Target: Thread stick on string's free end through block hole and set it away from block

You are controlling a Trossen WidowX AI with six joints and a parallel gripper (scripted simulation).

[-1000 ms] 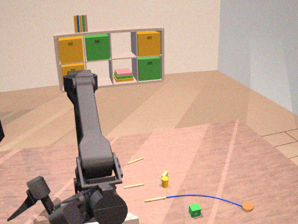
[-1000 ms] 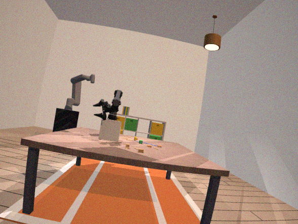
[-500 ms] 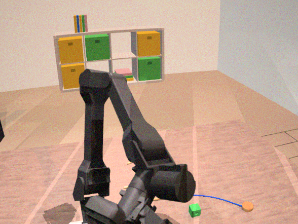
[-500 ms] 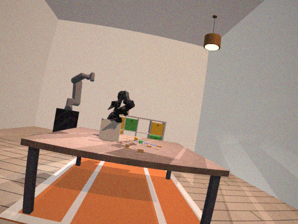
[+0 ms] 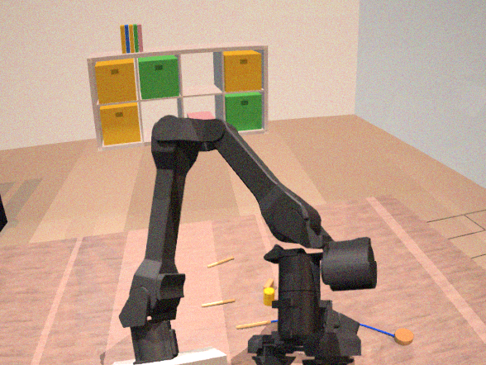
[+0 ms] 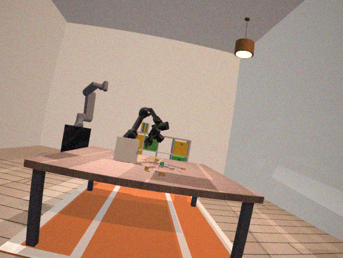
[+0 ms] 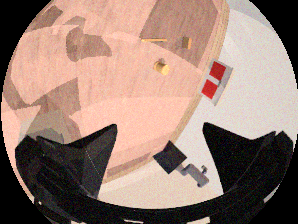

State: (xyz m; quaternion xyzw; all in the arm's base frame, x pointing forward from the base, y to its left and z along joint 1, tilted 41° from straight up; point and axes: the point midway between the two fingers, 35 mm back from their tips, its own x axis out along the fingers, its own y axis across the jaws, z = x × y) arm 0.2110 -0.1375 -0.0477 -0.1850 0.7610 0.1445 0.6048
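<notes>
The stick on the string [image 5: 253, 324] lies flat on the table, with the blue string [image 5: 374, 329] [image 6: 170, 166] running right to the round orange button [image 5: 403, 336]. My gripper [image 5: 303, 357] [image 6: 150, 142] [image 7: 161, 127] is open and empty. It hangs well above the table, in the top view just right of the stick, and hides the middle of the string. A small wooden block [image 6: 161, 173] and another small wooden piece [image 6: 147, 167] lie near the table's front in the exterior view. I cannot tell which one has the hole.
Two loose sticks [image 5: 220, 262] [image 5: 218, 303] lie left of my gripper. In the top view, a yellow cylinder [image 5: 269, 296] stands close behind the gripper's left side. A green cube [image 6: 161, 162] sits by the string. The white robot base [image 6: 126, 149] stands on the table.
</notes>
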